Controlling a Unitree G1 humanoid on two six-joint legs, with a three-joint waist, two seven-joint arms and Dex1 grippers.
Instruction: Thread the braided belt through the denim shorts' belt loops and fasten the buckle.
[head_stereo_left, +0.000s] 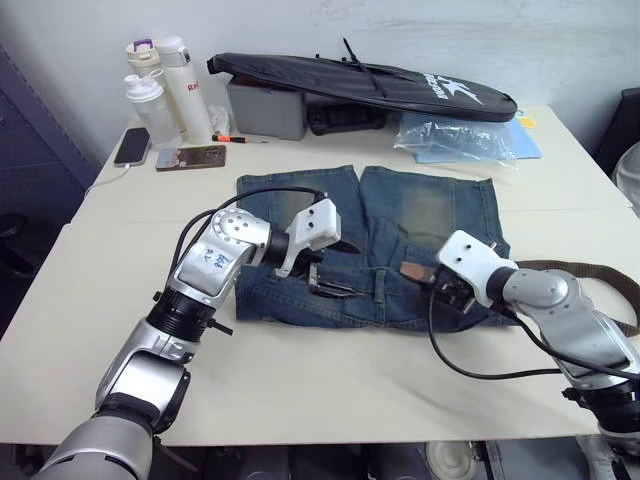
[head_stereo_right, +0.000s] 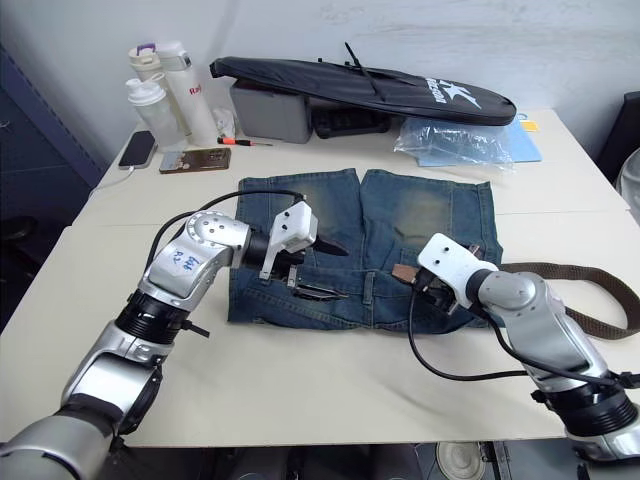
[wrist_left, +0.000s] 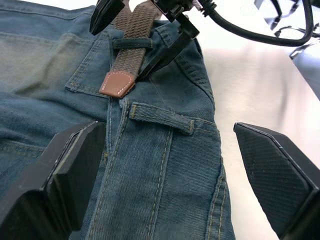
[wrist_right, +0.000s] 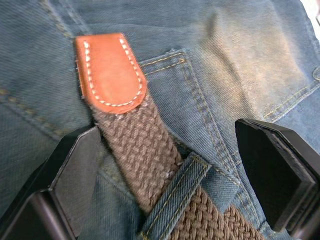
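White bench (head_stereo_left: 330, 400) is carrying everything, with the denim shorts (head_stereo_left: 420, 215) lying flat near its middle, waistband towards the robot and legs pointing away. Bare surface is lying open on the near side and to the left of the shorts, giving both arms room to sweep. Along the far edge are bottles (head_stereo_left: 160, 85), a phone (head_stereo_left: 132, 147), a long black bag (head_stereo_left: 370, 85) and a plastic packet (head_stereo_left: 455, 135), all well apart from the work.

Threading is only getting started. In the wrist views the braided belt (wrist_right: 145, 150) is passing under one of the belt loops (wrist_right: 175, 197), its tan leather tip (wrist_left: 116, 83) lying just beyond that loop on the denim. The next loop (wrist_left: 160, 117) along the waistband is lying empty, so most of the loops are waiting to be filled, as far as these views reach. The rest of the strap is trailing off to the right across the bench towards its edge (head_stereo_left: 590, 270), and the buckle is not something I can make out, so fastening is far off.

The right claw (head_stereo_left: 447, 290) is hovering released, its fingers spread either side of the strap at the threaded loop without pinching it. The left claw (head_stereo_left: 322, 272) is also released, fingers wide apart over the waistband just beside the empty loop. The strap's slack near the right edge is probably the thing to watch for snagging or sliding off.
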